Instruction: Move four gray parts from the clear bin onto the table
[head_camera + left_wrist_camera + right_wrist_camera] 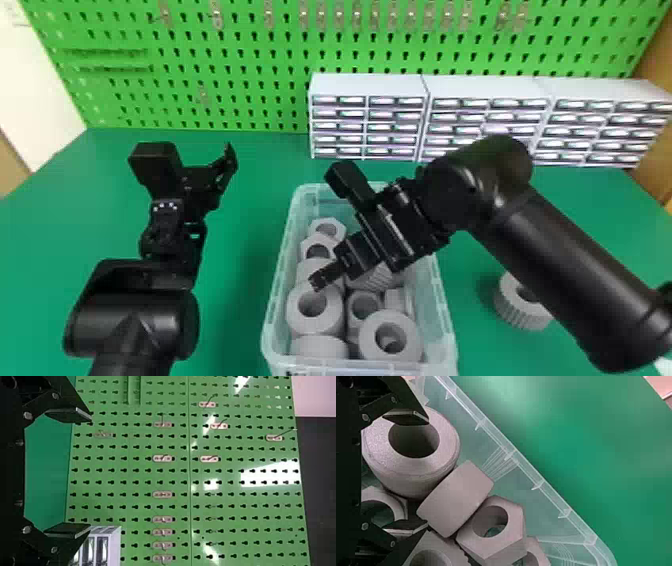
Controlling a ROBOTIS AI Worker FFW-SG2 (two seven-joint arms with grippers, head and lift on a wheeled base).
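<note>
My right gripper (318, 281) is over the clear bin (446, 320), low above a thick gray ring (325, 320). In the right wrist view the same gripper (407, 471) stands open; one finger overlaps the hole of a large ring (449, 445), the other is near a small ring (397, 502). A gray cylinder (457, 498) and a hex nut (514, 526) lie beside them in the bin. One gray gear (515, 310) rests on the table, partly behind my right arm. My left gripper (227, 162) is raised left of the bin; in its wrist view the gripper (71, 473) is open and holds nothing.
White drawer cabinets (367, 86) line the back right of the green table (240, 300). Behind them rises a green pegboard (240, 65) with metal hooks. My right forearm crosses above the table right of the bin, and green tabletop extends on both sides of it.
</note>
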